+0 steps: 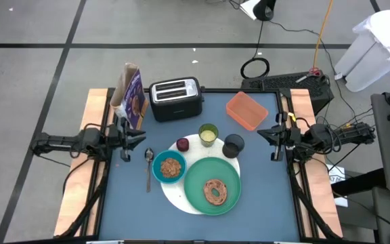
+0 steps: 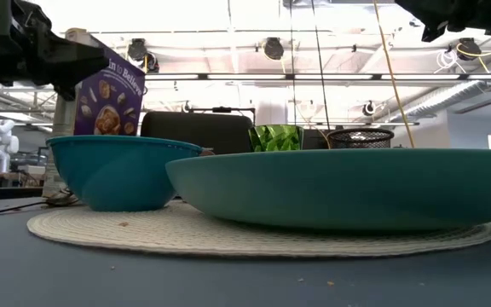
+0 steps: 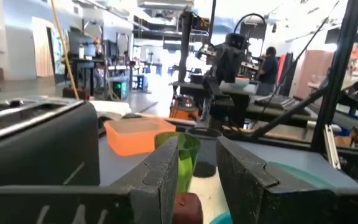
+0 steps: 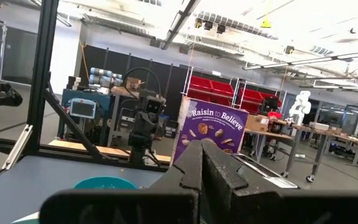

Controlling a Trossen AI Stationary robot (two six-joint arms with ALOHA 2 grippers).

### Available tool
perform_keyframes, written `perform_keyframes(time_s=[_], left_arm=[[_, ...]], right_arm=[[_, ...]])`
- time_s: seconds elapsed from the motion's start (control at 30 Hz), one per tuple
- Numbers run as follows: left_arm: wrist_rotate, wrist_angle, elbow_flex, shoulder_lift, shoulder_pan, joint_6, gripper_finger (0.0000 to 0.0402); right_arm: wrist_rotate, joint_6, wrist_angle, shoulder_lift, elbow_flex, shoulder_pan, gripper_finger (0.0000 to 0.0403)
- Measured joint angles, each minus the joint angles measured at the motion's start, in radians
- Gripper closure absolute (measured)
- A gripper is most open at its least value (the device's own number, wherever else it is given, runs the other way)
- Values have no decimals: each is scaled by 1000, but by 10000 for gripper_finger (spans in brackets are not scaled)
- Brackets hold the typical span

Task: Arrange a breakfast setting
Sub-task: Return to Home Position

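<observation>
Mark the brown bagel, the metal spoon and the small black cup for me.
brown bagel (image 1: 208, 191): high view, left side of its ring.
metal spoon (image 1: 148, 176): high view, middle of its handle.
small black cup (image 1: 233, 146): high view, its dark top.

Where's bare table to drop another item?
Bare: front-left table corner beside the metal spoon; right strip past the green plate. Crowded: lime cup, black cup, fruit at the white mat's far rim; toaster, orange tray behind.

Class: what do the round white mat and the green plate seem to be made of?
Round white mat: probably woven cord, matte; ridged coils show along its edge. Green plate: smooth with faint sheen, plastic or glazed ceramic; cannot tell which.
</observation>
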Motion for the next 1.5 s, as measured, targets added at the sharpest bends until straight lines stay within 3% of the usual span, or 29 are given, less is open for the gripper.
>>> perform_keyframes(time_s=[0.97,1.5], left_arm=[[0,-96,1,-1,0,15,286],[0,-96,1,0,0,13,286]], right_arm=[[2,55,-87,0,0,1,403],[6,82,-322,-188,0,0,403]])
